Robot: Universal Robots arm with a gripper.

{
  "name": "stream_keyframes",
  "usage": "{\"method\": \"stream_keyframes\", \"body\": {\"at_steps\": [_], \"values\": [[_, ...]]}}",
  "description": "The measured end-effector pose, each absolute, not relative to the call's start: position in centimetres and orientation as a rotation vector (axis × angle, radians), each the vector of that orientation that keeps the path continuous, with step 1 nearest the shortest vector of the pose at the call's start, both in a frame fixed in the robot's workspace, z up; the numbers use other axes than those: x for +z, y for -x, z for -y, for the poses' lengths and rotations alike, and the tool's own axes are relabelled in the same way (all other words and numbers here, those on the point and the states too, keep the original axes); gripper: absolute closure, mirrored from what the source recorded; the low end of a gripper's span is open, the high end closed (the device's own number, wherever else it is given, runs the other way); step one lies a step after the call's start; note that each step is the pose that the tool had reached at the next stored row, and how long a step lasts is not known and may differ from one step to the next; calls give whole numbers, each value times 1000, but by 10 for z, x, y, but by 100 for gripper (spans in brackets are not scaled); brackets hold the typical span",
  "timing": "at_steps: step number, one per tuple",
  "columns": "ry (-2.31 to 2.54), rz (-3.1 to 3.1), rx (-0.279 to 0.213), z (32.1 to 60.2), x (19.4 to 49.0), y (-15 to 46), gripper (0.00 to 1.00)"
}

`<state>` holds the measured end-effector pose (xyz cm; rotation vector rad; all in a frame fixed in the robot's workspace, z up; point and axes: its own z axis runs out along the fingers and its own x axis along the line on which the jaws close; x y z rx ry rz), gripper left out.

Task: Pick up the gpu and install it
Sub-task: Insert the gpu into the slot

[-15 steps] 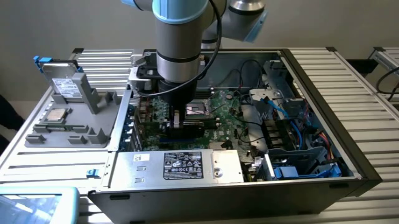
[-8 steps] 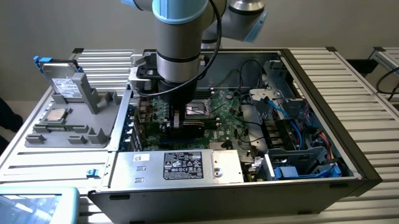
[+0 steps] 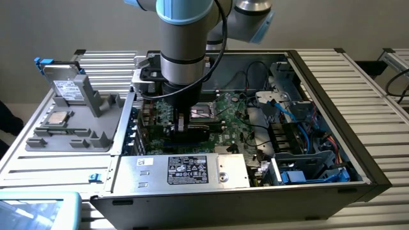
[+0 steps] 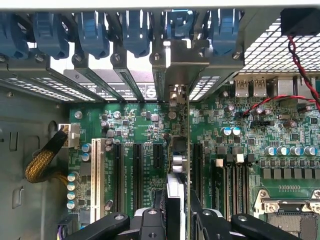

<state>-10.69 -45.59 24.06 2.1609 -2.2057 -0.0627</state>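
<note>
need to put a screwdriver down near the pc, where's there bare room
Bare: the slatted metal table on the exterior view's right of the open black computer case, and the flat silver panel beside the grey plastic parts holder. Crowded: inside the case, where the claw grips the thin expansion card with silver bracket.

Exterior view high over open case (image 3: 268,194); wrist view close; both share motherboard (image 4: 135,127).

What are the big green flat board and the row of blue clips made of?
The big green flat board looks like matte circuit-board laminate, dotted with shiny solder. The blue clips look like smooth, slightly glossy moulded plastic, probably.
</note>
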Motion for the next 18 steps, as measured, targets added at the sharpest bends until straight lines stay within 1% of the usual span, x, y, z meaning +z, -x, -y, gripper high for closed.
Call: {"method": "stream_keyframes", "body": {"at_steps": [18], "values": [[-2179, 2187, -62, 457, 240, 107, 71]]}}
